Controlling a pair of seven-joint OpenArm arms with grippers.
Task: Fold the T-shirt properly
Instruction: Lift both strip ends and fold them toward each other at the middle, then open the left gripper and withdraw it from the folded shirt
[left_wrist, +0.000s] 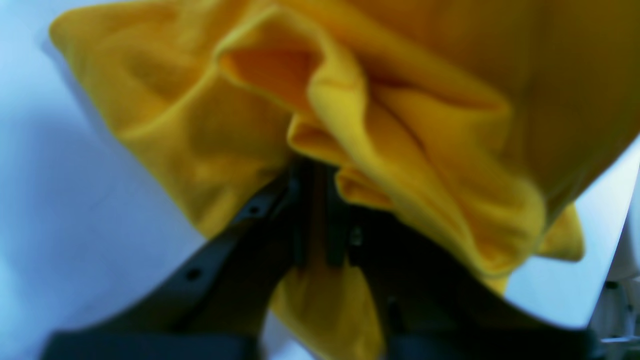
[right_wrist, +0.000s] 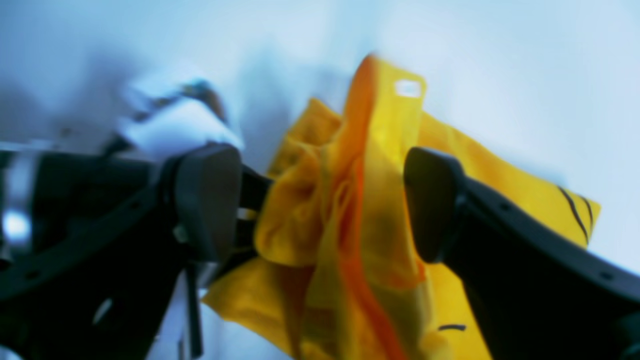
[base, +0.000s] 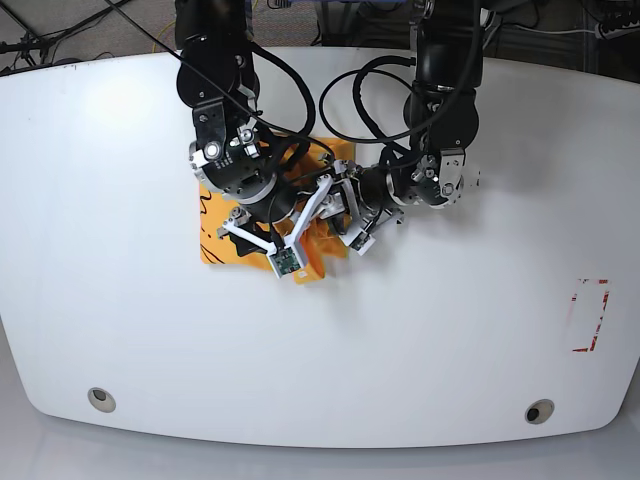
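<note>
A: T-shirt (base: 215, 240) first: where is it?

B: Bunched into a small orange-yellow heap on the white table (base: 120, 330), left of centre in the base view, mostly under the two arms. It's crumpled, not laid flat. Black print strokes show at its outer edge.

A: And the left gripper (left_wrist: 320, 210)?

B: Its fingers are pressed together on a gathered fold of the cloth. In the left wrist view fabric spills above and below the pinch.

A: The right gripper (right_wrist: 320, 205)?

B: Fingers spread wide, one on each side of a raised ridge of cloth. The cloth stands between them, but they aren't clamping it. The right wrist view is blurred, so I can't tell if either finger touches the fabric.

A: What could go wrong?

B: I'd say the left pinch has several layers at once. Lifting from there would likely drag the whole heap rather than open a single edge. If the right fingers close on that ridge, they could catch a mid-fold instead of a hem, and the fold would come out skewed. The two grippers are also very near each other, so a collision looks possible.
</note>
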